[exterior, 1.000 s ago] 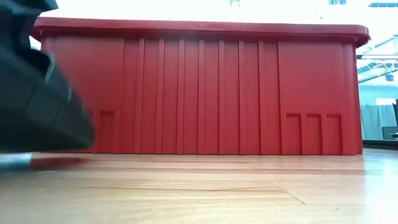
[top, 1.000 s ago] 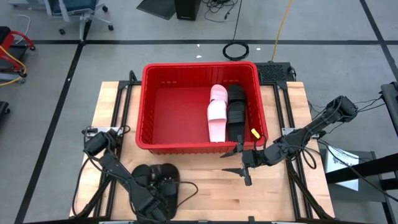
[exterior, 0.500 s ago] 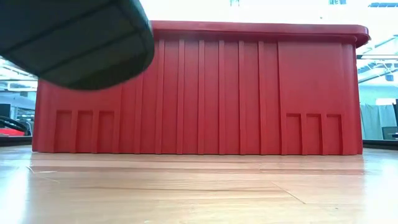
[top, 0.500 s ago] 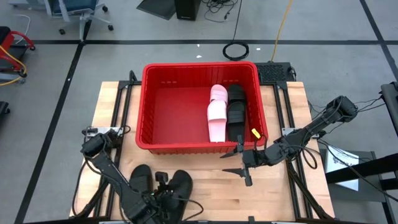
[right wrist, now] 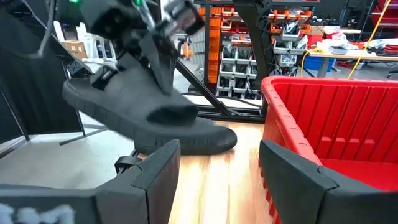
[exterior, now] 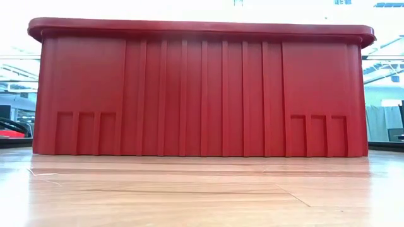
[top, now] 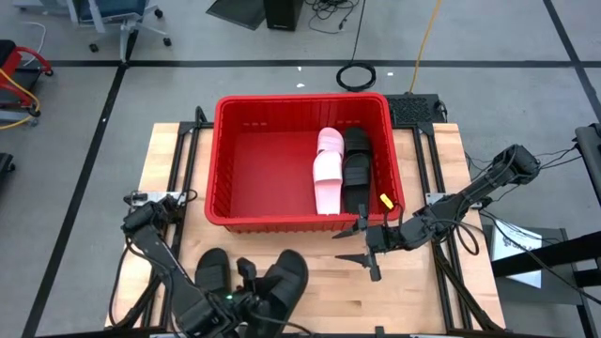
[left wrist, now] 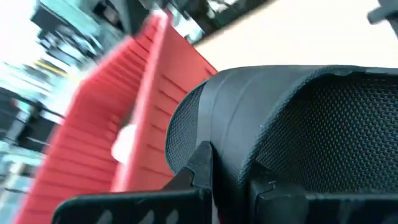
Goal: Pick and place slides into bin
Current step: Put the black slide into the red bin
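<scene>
The red bin (top: pixel 300 101) stands at the table's far middle. It holds a pink slide (top: pixel 328 174) and a black slide (top: pixel 356 169), lying side by side on its floor at the right. My left gripper (top: pixel 252 289), near the table's front edge, is shut on a black slide (top: pixel 286 274) that is lifted off the table. Another black slide (top: pixel 211 272) lies flat on the table just to its left. My right gripper (top: pixel 362 246) is open and empty, just in front of the bin's near right corner. My left gripper holds the black slide by its wide strap (left wrist: pixel 249 118), coming at it from above as the right wrist view shows (right wrist: pixel 140 59). The slide (right wrist: pixel 124 102) hangs below the fingers, tilted and clear of the table. The strap hides how the fingers close on it.
The bin's near wall (exterior: pixel 202 94) rises high above the wooden table (top: pixel 319 300). There is free table between the two grippers in front of the bin. The bin's left half (top: pixel 268 169) is bare floor. Cables and a chair lie on the floor beyond the table.
My left gripper has risen and gone toward the table's right edge with the black slide. The slide, which lay beside the other black slide, has been lifted clear of the table and has gone up out of the low view. The other black slide has stayed put.
</scene>
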Motion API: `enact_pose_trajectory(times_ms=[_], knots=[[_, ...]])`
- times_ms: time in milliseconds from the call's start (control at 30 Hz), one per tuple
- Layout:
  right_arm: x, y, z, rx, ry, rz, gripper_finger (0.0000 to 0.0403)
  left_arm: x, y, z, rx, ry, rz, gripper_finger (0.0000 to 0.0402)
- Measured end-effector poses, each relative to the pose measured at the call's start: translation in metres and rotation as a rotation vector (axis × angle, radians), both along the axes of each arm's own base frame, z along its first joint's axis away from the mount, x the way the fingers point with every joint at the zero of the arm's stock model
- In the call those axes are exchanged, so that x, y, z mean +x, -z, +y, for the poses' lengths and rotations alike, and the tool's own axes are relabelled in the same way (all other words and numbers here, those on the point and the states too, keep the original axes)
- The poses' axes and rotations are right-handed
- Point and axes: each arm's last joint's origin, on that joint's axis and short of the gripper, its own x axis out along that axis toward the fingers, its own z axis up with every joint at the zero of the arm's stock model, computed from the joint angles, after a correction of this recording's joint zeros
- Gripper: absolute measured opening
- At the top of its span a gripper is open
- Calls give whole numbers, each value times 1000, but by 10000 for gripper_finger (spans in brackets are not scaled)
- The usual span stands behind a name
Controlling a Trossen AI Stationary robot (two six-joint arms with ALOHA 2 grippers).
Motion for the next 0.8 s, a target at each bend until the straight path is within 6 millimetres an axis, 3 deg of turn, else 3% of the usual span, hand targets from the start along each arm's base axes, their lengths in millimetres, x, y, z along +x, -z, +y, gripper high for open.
enact_pose_trajectory(times_ms=[167,333,633,800], knots=[[-2,-7,-1,10,0,-42,210,1,-26,9,94,6,-21,23],[-11,-25,-7,-23,3,-149,210,-5,-59,36,112,-20,-45,24],[-30,-49,-26,-190,219,-227,210,-24,-115,120,161,-181,-86,24],[-33,-56,-42,-218,303,-238,210,-38,-124,175,198,-310,-95,24]])
